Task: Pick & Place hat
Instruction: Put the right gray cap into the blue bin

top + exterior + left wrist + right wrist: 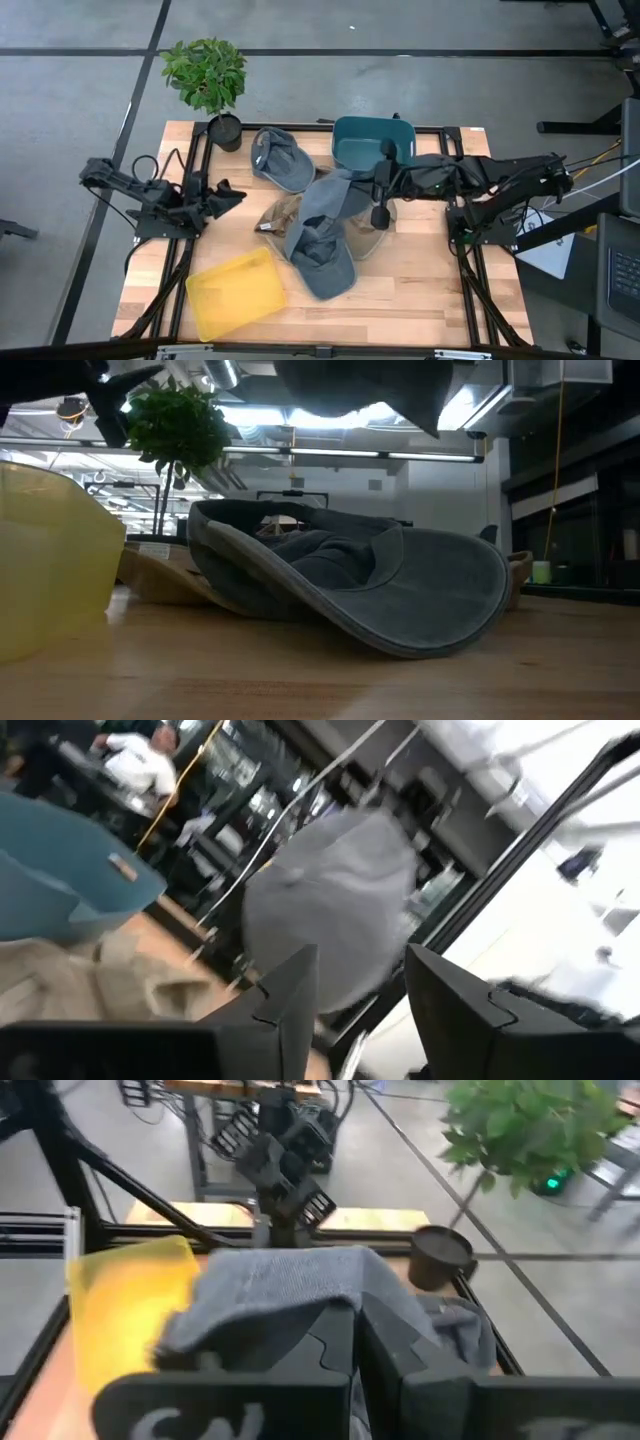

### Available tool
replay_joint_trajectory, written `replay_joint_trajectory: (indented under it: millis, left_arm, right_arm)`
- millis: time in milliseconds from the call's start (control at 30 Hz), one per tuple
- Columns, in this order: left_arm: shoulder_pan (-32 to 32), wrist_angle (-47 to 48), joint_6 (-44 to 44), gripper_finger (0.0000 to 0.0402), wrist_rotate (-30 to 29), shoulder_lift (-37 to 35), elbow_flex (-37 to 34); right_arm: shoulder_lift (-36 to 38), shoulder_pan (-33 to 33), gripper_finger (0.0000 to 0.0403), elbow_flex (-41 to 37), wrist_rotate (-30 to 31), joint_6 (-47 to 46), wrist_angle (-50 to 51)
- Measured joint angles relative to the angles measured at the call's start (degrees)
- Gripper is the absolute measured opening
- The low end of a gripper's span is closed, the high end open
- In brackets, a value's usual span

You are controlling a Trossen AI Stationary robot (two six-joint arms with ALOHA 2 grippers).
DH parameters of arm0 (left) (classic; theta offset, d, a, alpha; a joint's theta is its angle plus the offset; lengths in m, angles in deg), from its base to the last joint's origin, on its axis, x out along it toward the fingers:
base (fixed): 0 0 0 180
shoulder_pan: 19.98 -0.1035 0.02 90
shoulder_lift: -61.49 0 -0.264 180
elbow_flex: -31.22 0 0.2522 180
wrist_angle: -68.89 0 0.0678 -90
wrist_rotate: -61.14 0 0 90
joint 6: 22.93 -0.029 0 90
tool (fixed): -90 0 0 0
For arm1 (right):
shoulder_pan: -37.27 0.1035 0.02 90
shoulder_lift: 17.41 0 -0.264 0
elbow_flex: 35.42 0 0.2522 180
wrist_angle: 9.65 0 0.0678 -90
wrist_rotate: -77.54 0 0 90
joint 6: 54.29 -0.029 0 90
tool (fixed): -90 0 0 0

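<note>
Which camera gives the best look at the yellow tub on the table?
The high view: it shows the whole yellow tub from above, empty, at the table's front left. The low view catches only one side wall at the picture's edge; the right wrist view shows part of it behind a grey hat; the left wrist view shows none of it.

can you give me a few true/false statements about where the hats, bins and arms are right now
1. The right pincer is shut on a grey hat. True.
2. The yellow bin holds a hat. False: nothing shows inside it.
3. The potted plant stands at the table's far left corner. True.
4. The left pincer grips a hat. False: it holds nothing, its fingers apart at the table's left side.
5. The teal bin sits beside the yellow bin. False: it is at the far edge, the yellow one at the near left.
</note>
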State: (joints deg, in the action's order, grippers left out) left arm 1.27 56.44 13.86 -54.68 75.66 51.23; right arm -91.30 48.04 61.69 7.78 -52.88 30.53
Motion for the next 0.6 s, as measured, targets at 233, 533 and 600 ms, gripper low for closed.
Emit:
replay_joint_trajectory:
  millis: [233, 533, 600]
  left_arm:
    - [0.00, -0.06, -4.82, 0.0225, -0.14, 13.85, 8.24]
    - [-6.12, -0.15, -1.51, 0.0308, 7.23, 26.69, 18.70]
    - [-8.66, -0.15, 1.36, 0.0314, 12.60, 29.46, 20.16]
  right_arm:
    - [0.00, -2.89, 0.0006, 0.00, -6.07, 1.92, -1.46]
    - [0.00, -5.31, 0.0006, 0.00, -11.28, 3.06, -2.36]
    - [0.00, -5.40, 0.0006, 0.00, -11.26, 3.79, -2.33]
